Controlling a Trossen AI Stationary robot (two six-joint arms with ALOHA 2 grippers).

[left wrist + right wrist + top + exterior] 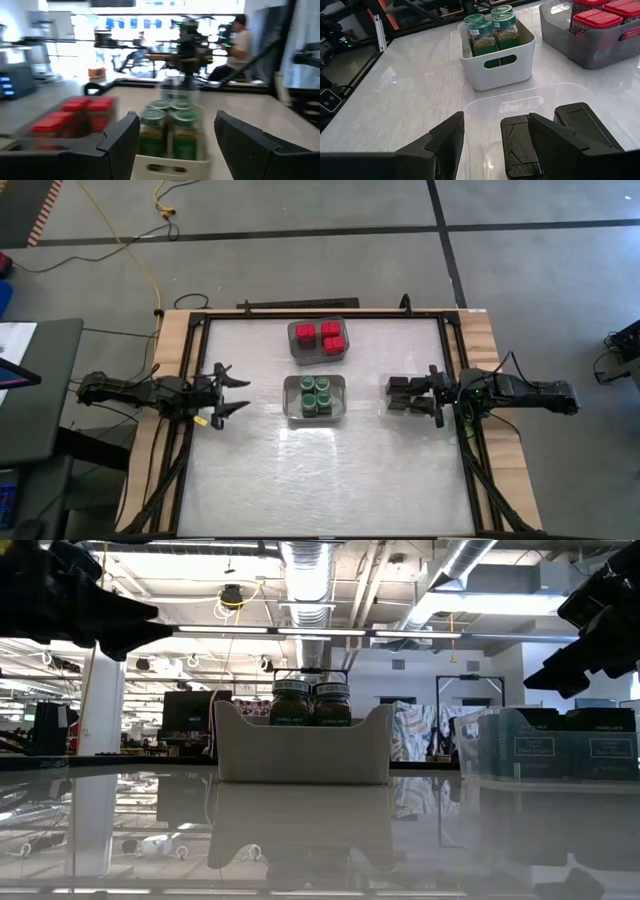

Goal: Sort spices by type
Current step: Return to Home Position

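Note:
Three kinds of spice containers sit sorted in three bins. Red-topped square containers (323,337) stand in a grey bin (296,346) at the table's far middle. Green-lidded jars (316,397) stand in a white bin (290,402) at the centre. Dark tins (402,394) lie in a clear bin (530,97) on the right. My left gripper (243,395) is open, raised left of the white bin, with the jars (172,127) showing between its fingers. My right gripper (426,396) is open above the clear bin's tins (519,145), only a little above them in the low view.
The three bins take up the table's far and middle part. The near half of the white tabletop (330,480) lies bare. A black frame (455,360) runs along the table's edges. People sit in the room beyond the table.

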